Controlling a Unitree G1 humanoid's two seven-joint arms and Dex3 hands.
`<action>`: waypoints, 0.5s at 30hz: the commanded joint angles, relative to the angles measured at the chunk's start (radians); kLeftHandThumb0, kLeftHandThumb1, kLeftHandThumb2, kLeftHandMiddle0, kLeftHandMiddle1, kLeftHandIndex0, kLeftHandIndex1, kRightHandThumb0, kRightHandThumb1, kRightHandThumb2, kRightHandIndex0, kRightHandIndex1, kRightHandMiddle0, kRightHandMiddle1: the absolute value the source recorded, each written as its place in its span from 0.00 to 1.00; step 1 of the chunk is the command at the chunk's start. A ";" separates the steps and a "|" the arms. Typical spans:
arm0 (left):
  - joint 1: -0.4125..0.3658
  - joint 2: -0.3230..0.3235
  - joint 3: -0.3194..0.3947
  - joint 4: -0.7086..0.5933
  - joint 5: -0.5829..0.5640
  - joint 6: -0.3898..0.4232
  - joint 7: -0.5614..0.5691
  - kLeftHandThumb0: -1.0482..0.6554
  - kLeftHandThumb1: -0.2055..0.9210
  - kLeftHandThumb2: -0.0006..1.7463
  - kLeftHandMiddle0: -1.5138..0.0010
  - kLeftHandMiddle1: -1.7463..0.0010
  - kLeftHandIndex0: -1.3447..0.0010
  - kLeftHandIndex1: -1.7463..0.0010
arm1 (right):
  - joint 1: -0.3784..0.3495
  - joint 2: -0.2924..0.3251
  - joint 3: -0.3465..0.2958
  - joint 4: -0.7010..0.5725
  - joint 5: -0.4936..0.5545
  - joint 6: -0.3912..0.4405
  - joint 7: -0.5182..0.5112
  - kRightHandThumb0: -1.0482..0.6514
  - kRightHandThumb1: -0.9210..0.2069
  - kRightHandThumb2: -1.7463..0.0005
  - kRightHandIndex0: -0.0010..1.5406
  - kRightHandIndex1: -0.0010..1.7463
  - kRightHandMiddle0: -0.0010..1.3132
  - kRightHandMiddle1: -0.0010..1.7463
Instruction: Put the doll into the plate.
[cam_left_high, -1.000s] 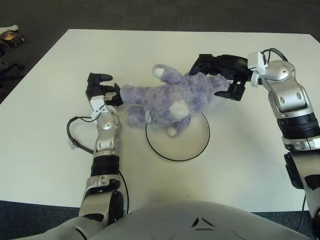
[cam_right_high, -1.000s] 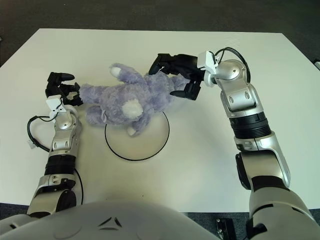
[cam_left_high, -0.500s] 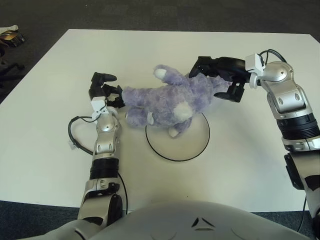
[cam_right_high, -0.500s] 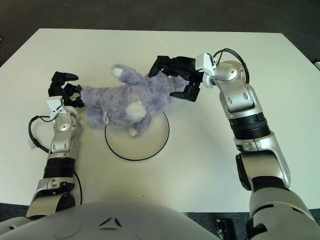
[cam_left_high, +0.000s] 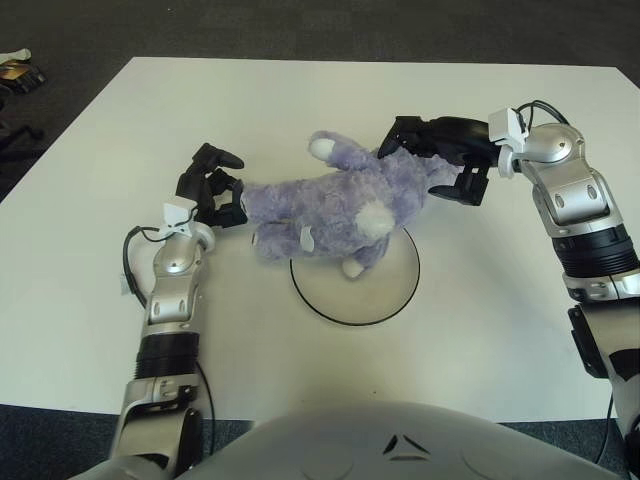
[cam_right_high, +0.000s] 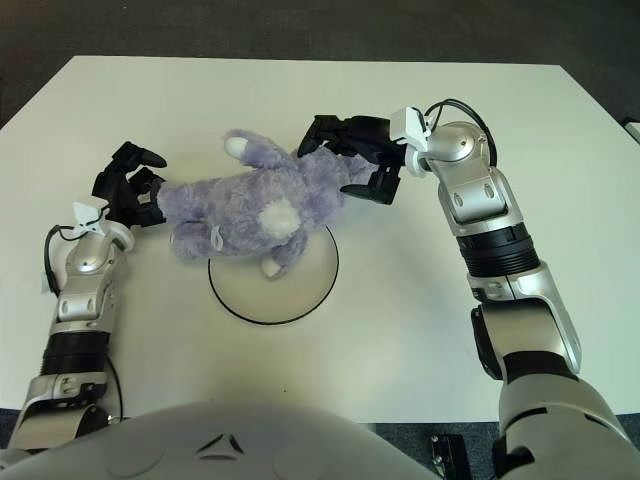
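A purple plush doll (cam_left_high: 335, 205) stretches sideways across the white table, its lower part overlapping the far edge of the white, black-rimmed plate (cam_left_high: 372, 292). My left hand (cam_left_high: 214, 188) is at the doll's left end, with its fingers curled beside the tip. At the doll's right end is my right hand (cam_left_high: 447, 165), fingers over the top and thumb underneath, clasping the plush. The near half of the plate shows bare.
A black cable (cam_left_high: 128, 278) loops beside my left forearm. The white table (cam_left_high: 500, 330) extends to the right and to the front of the plate. Dark carpet surrounds it, with a small object (cam_left_high: 14, 76) on the floor at the far left.
My left forearm has swung outward to the left while the hand stays at the doll's end. The doll has sagged slightly lower over the plate. The right hand has hardly moved.
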 joint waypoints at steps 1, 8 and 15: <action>0.012 0.039 -0.004 -0.011 -0.034 -0.038 -0.084 0.39 0.94 0.34 0.87 0.23 0.88 0.03 | -0.009 -0.001 0.013 0.022 -0.008 -0.022 0.013 0.73 0.76 0.14 0.00 0.38 0.00 0.72; 0.005 0.097 -0.009 -0.008 -0.085 -0.083 -0.213 0.24 0.80 0.48 0.94 0.38 0.99 0.24 | -0.017 0.007 0.012 0.047 -0.002 -0.046 0.016 0.72 0.77 0.15 0.00 0.40 0.00 0.72; 0.015 0.139 -0.008 -0.027 -0.140 -0.036 -0.310 0.21 0.83 0.46 0.97 0.45 1.00 0.39 | -0.023 0.013 0.011 0.066 0.001 -0.062 0.021 0.72 0.76 0.15 0.00 0.40 0.00 0.71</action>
